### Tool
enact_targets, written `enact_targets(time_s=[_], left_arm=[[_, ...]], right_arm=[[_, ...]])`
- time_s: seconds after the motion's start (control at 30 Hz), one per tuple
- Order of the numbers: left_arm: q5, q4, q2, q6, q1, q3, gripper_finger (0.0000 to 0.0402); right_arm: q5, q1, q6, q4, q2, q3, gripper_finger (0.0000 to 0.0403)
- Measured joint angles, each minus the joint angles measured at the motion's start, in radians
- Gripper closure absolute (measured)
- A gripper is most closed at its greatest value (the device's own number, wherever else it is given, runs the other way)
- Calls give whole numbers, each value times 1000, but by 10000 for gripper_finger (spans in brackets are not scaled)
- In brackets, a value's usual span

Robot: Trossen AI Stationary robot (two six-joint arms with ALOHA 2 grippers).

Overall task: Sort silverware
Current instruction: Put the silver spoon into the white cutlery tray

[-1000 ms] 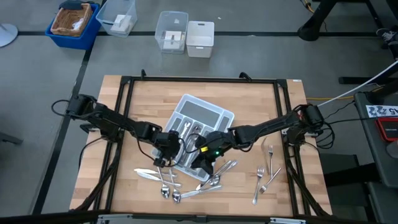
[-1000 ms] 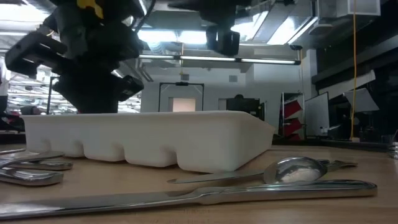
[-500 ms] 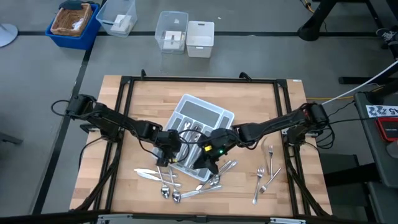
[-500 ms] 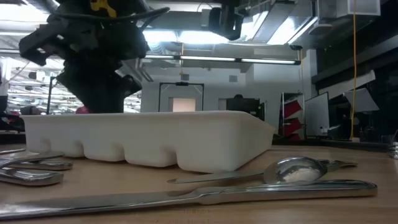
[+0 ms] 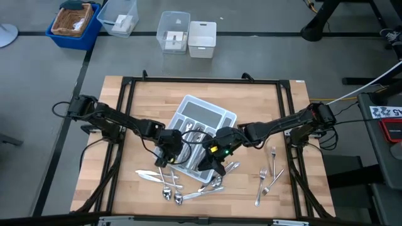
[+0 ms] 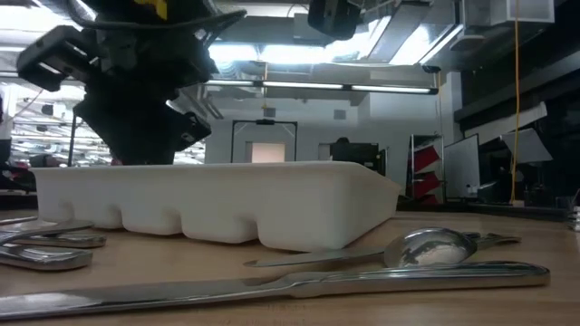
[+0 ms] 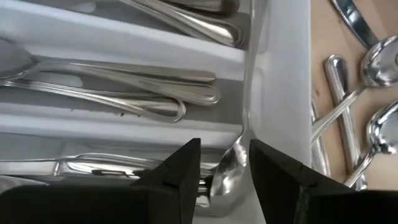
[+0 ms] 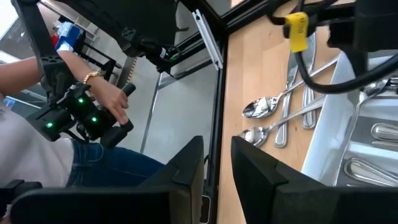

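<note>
Since a second ago my left tool (image 5: 168, 156) has let go: its two dark fingers (image 7: 180, 180) now stand apart over the light grey compartmented plastic cutlery tray (image 5: 221, 115), with a shiny silver spoon (image 7: 231, 167) lying between them against the tray's wall. My right arm has moved a little toward the tray's near corner. My right tool (image 5: 213, 164) hovers there, and I cannot tell if it is gripping anything; its wrist view shows only a narrow gap between the fingers (image 8: 186, 174) and nothing in it.

Inside the tray several pieces of silverware (image 7: 137, 102) already lie in the long compartments. More spoons (image 5: 171, 188) and a silver knife (image 5: 149, 176) rest on the wooden table (image 5: 125, 119) in front of the tray, just beside my left tool. A group of silver forks (image 5: 267, 176) lies well apart on the right side of the table.

From the low view, a long knife (image 6: 272, 288) and a spoon (image 6: 426, 246) lie in front of the tray wall.

Beyond the table I see a blue bin (image 5: 74, 24) and clear plastic boxes (image 5: 174, 31) on the floor. In the right wrist view a person's hand (image 8: 102, 99) holds a dark controller beside the table's black frame (image 8: 214, 93).
</note>
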Motion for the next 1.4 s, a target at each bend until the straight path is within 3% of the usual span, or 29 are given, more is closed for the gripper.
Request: enact_targets(time_s=[0.4, 0.67, 1.03, 1.17, 1.4], left_arm=[[117, -2, 17, 89, 76, 0, 274], [173, 5, 101, 103, 79, 2, 274], [254, -15, 112, 123, 64, 0, 276], [267, -28, 112, 168, 52, 1, 301], [276, -31, 111, 205, 46, 0, 389]], right_arm=[[-33, 0, 0, -3, -1, 0, 318], [-34, 0, 2, 2, -1, 0, 318], [-35, 0, 3, -1, -1, 0, 318], [-35, 0, 3, -4, -1, 0, 318], [-35, 0, 3, -5, -1, 0, 318]])
